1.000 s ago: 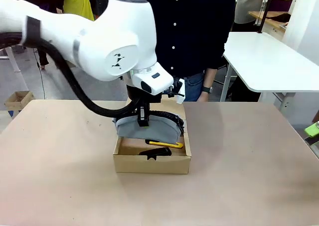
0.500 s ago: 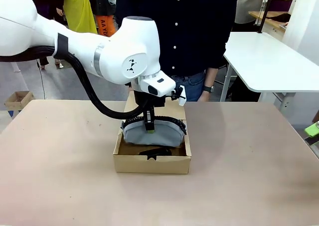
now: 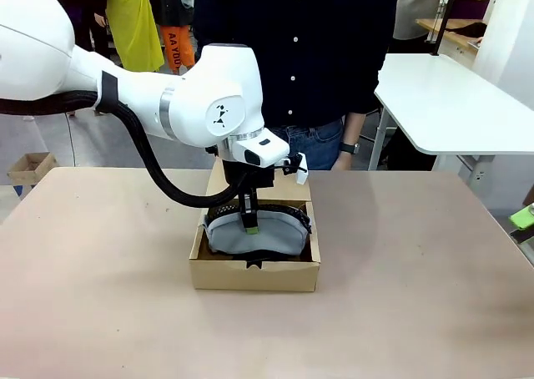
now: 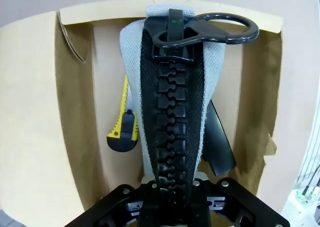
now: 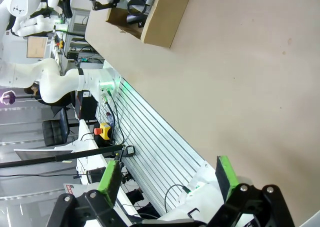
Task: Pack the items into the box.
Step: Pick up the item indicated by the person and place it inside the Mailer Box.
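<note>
Soft, even light is falling across the desk (image 3: 417,295), leaving faint shadows; wide-angle distortion is bowing the walls of the box (image 4: 75,137).

From the left wrist we see the pouch (image 4: 172,112) lying over the knife (image 4: 121,129), leaving only its yellow-and-black end bare, and over the black tool (image 4: 218,149), of which one end pokes out. There the pouch also hides the tips of the left pincer (image 3: 249,220). In the right wrist view the top edge cuts off the box (image 5: 150,14).
</note>
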